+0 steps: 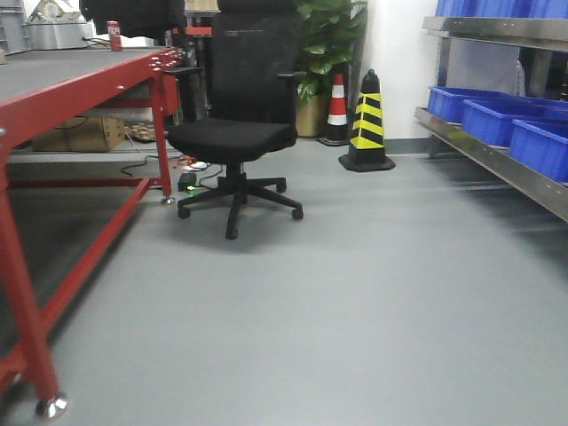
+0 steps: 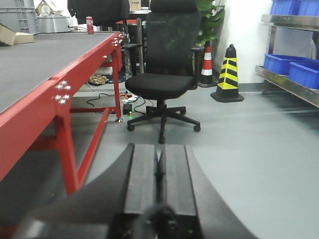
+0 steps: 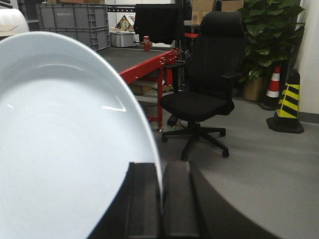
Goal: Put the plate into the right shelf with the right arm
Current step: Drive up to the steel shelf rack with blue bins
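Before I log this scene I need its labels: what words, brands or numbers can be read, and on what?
No text reads clearly.
White marking on the red can, standing on the red table: too blurred to read.
Raised lettering on the grey crate: too small to read.
The plate in the right gripper: plain, no text.
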